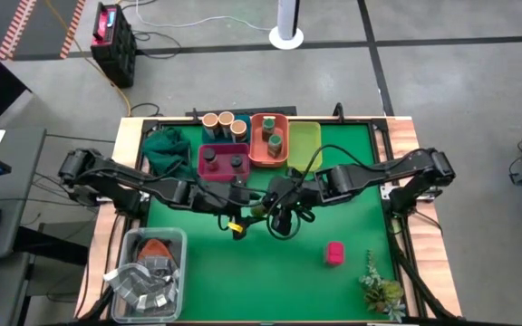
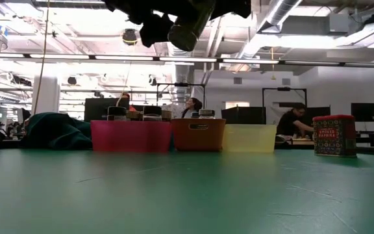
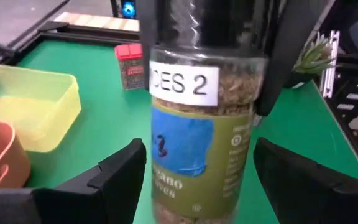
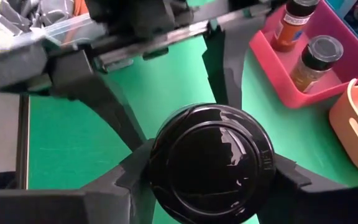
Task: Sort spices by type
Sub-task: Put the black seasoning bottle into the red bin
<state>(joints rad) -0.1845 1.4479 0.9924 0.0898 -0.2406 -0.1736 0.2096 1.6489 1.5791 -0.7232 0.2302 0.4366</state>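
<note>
A spice jar (image 3: 197, 143) with a black cap, a green oregano label and a white sticker hangs above the middle of the green table (image 1: 243, 272). My right gripper (image 4: 210, 177) is shut on its cap. My left gripper (image 3: 197, 180) is open. One of its fingers (image 3: 120, 177) stands on each side of the jar's lower body, close beside the glass, and I cannot tell whether they touch it. In the low view the jar (image 2: 187, 29) is high above the tabletop. More jars stand in the magenta tray (image 1: 223, 161), the orange tray (image 1: 268, 140) and behind them. My right gripper pinches the jar's black cap (image 4: 210, 155) between its two fingers (image 4: 135, 177), one on each side of the cap's rim. The fingers slant down at it from above and from the table's right. The jar hangs below them, tilted and lifted clear of the table.
A yellow-green tray (image 1: 304, 145) stands beside the orange one. A small pink box (image 1: 334, 253) stands at the near right, with a plant (image 1: 381, 288) to its right and nearer the near edge. At the near left is a clear tub (image 1: 148, 272). A dark green cloth (image 1: 163, 149) lies at the far left.
</note>
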